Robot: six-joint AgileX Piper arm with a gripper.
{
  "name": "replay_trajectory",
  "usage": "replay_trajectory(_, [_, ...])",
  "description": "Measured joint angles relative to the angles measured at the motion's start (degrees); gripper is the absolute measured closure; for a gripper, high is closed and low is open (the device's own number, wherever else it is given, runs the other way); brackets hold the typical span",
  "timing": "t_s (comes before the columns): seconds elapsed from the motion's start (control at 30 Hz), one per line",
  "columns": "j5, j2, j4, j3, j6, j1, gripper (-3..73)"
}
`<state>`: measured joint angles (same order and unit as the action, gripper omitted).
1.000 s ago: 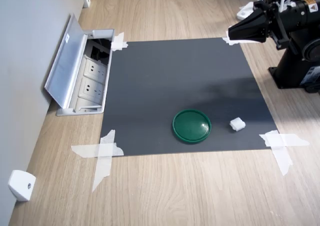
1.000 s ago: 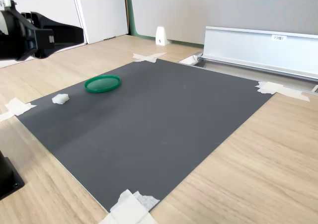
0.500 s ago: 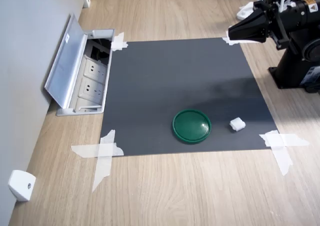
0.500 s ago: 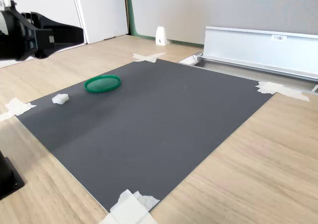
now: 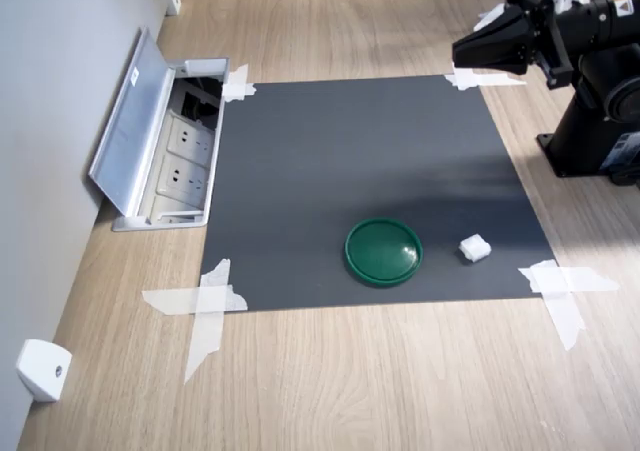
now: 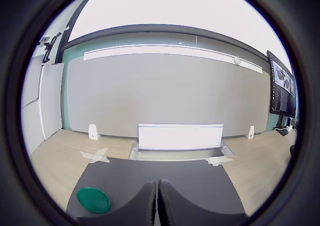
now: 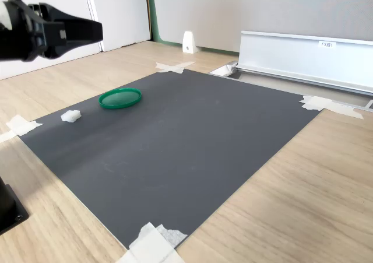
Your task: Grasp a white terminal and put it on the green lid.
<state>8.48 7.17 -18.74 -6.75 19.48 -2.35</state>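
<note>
Terminal [image 5: 475,248] outside wrist view

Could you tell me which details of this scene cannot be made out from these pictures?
- White terminal: too small in both exterior views to show its shape; absent from the wrist view.
- Gripper: jaws together in the wrist view, bases cut off by the edge.
- Green lid: its far rim blurred in the wrist view.

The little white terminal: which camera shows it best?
The first exterior view: the white terminal lies unobstructed on the dark mat, right of the green lid. The second exterior view shows it smaller. The wrist view misses it.
</note>
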Motion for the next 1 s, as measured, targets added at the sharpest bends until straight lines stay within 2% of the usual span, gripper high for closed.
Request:
replay_trajectory(0.2, [0.02,7.99,-0.18,-9.02,0.0,0.0,70.4])
replay_trajectory(0.3, [2.39,12.59,-1.11,-14.38,-0.04,0.0,70.4])
replay_trajectory(0.4, [9.49,17.43,-3.22,-20.53,-0.38,0.0,70.4])
replay_trajectory(0.5, [19.52,22.08,-3.38,-26.28,0.87,0.91,70.4])
replay_trajectory(0.57, [26.12,25.22,-2.92,-29.77,3.14,3.15,70.4])
replay_trajectory(0.8, [41.12,32.93,-1.96,-37.26,15.17,13.91,70.4])
replay_trajectory(1.0, [51.13,37.95,-0.95,-40.4,19.13,19.17,70.4])
